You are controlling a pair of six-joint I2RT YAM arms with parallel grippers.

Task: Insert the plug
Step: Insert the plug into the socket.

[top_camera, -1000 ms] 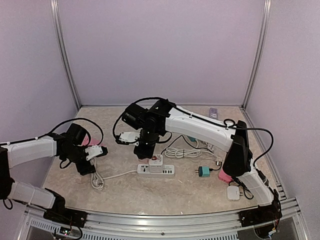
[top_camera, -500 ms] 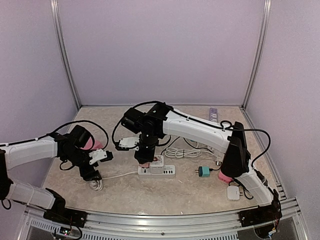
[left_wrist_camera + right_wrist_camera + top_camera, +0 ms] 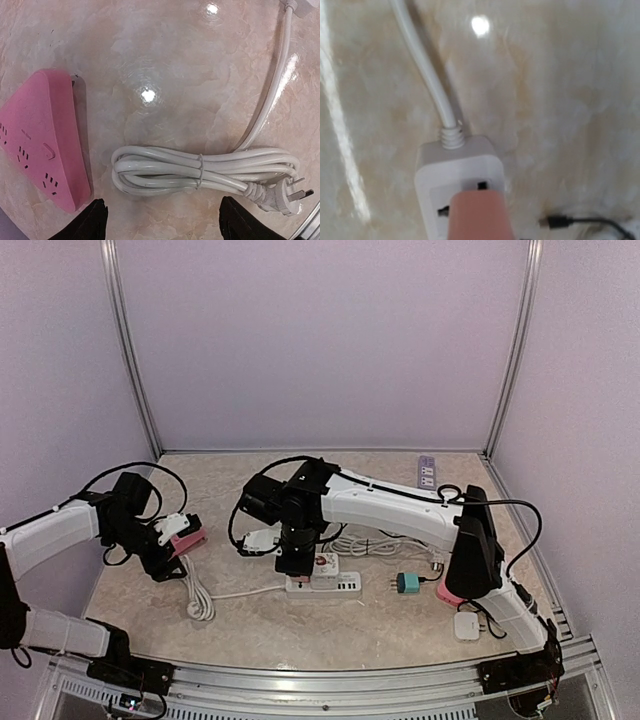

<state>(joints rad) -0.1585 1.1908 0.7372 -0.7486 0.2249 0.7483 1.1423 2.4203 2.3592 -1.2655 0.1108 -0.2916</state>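
Flanking plug (image 3: 480, 216) and strip (image 3: 345, 586), coiled cable (image 3: 160, 170), adapter (image 3: 407, 583)

Glossy marble-patterned counter (image 3: 165, 50), smooth white plastic power strip (image 3: 455, 165), satin-sheathed white cord coil (image 3: 200, 167) left of the strip, matt pink plastic socket block (image 3: 45, 135), bare metal plug prongs (image 3: 304, 192)

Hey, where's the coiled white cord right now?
In the top view the cord lies front left, just nearer than the pink socket; the left wrist view shows it right of that socket.
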